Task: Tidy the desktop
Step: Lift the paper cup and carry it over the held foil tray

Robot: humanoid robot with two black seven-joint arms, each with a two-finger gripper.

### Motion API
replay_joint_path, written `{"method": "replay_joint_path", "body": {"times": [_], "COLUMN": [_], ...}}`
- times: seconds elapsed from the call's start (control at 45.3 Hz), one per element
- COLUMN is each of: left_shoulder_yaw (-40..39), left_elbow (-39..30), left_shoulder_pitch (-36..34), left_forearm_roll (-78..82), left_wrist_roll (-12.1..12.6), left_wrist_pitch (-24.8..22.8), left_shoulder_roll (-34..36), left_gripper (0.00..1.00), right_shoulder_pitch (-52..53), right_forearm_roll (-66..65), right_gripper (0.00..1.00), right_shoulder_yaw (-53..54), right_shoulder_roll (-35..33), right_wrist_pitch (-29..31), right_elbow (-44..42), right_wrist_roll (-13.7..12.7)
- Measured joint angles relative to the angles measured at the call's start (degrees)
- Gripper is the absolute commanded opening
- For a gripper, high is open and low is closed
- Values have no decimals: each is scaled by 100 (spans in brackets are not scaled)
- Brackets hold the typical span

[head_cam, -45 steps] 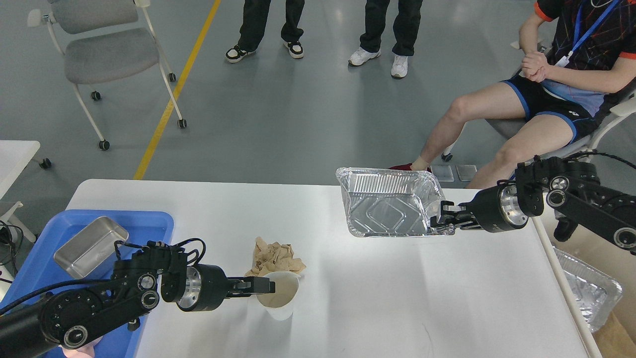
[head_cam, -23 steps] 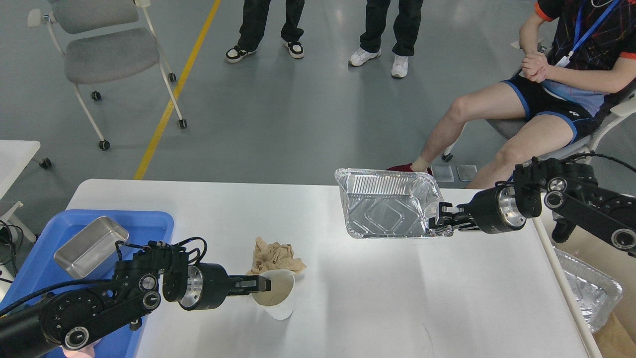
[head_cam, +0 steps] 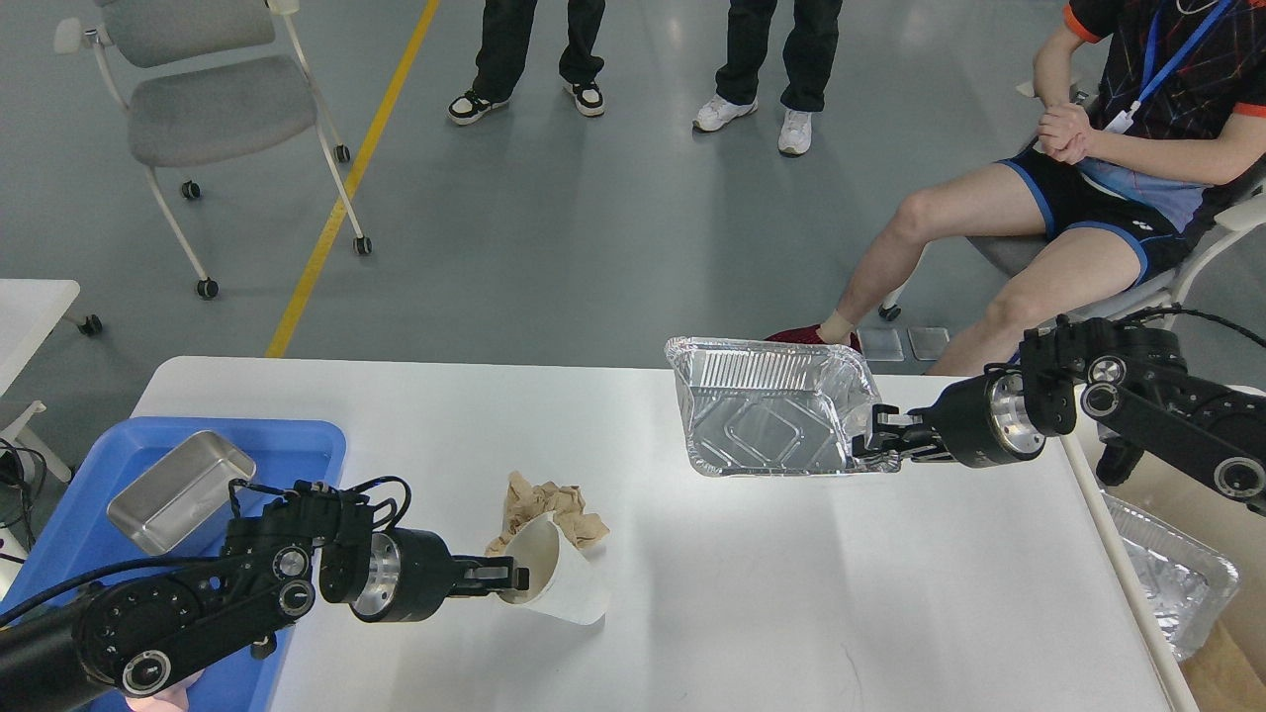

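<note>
The white desktop (head_cam: 752,583) fills the lower half of the head view. My left gripper (head_cam: 506,577) is shut on the rim of a white paper cup (head_cam: 566,589), which tilts with its mouth toward the left. A crumpled brown paper (head_cam: 550,502) lies just behind the cup. My right gripper (head_cam: 870,442) is shut on the right rim of an empty foil tray (head_cam: 767,415), held tilted above the desktop's far right part.
A blue plastic tray (head_cam: 297,445) with a small steel pan (head_cam: 178,489) sits at the left edge. Another foil tray (head_cam: 1167,583) lies in a box off the right edge. A seated person (head_cam: 1068,188), two standing people and a chair (head_cam: 213,109) are beyond the desktop.
My left gripper pulled back to the left and tipped the paper cup from upright onto a slant. My right gripper with the foil tray stayed in place.
</note>
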Motion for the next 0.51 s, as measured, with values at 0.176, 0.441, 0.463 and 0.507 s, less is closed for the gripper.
{"method": "replay_joint_path", "body": {"times": [0.176, 0.441, 0.463, 0.507], "left_shoulder_yaw": [-63, -413, -504, -743], "left_elbow": [-1091, -2346, -2361, -2373], "left_shoulder_pitch": [-322, -767, -807, -903], "left_forearm_roll": [-130, -627, -685, -825], "left_wrist_roll": [2, -38, -56, -89], "left_wrist_pitch": [-183, -588, -675, -880], "left_shoulder_roll": [1052, 2977, 3082, 3309], "left_gripper": [0, 0, 0, 0], "right_shoulder_pitch": [-3, -14, -14, -12], "right_forearm_roll": [1, -2, -2, -2], "right_gripper": [0, 0, 0, 0], "right_shoulder_yaw": [0, 8, 8, 8], "right_shoulder_roll": [-11, 12, 12, 11], "right_wrist_pitch": [0, -8, -9, -9], "right_elbow": [0, 0, 0, 0], "right_wrist_roll": [0, 1, 0, 0]}}
